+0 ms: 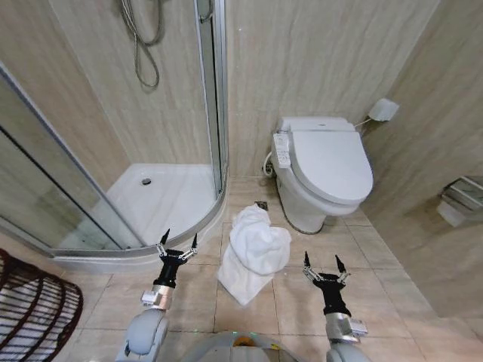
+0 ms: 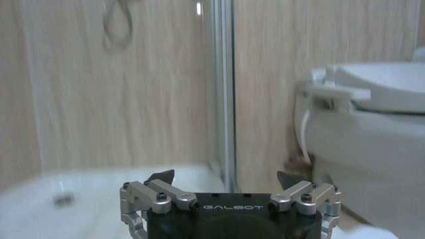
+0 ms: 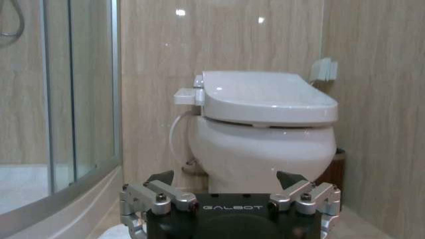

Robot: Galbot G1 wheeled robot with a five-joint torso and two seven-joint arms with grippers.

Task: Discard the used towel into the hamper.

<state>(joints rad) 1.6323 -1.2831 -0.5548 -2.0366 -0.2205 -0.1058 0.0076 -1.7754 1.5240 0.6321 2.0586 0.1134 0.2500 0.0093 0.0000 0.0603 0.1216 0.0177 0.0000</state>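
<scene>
Your towel lies crumpled on the floor between both grippers, beside the toilet; the hamper sits far left. With the left gripper and right gripper both jaws apart and empty, reach for the raised middle bunch.

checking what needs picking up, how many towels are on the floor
1: a crumpled white towel on the floor tiles between the shower tray and the toilet. Others could lie outside the views.
</scene>
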